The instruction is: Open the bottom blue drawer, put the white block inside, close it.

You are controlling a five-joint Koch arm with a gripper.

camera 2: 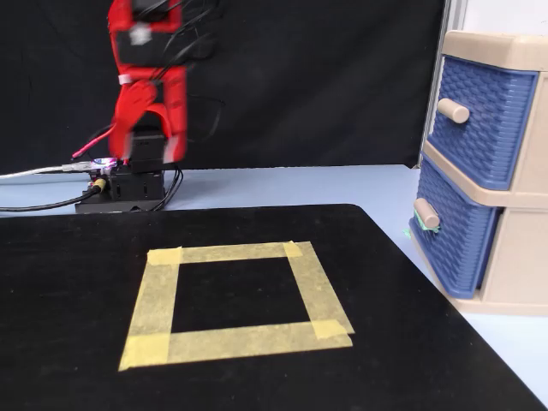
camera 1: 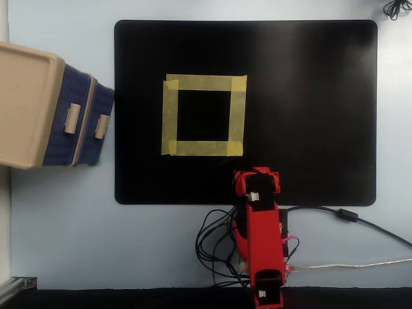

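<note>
Pale blue table, black mat [camera 1: 309, 96] | red arm folded at bottom centre, gripper [camera 1: 256, 177] state unclear | bottom blue drawer [camera 1: 103, 129] closed, far at left edge, handle facing right | white block not visible.

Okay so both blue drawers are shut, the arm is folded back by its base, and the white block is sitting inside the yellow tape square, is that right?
Not quite: the yellow tape square is empty, with only black mat inside it, as both the overhead and fixed views show. No white block is visible anywhere. Both blue drawers look shut, and the arm is folded back.
</note>
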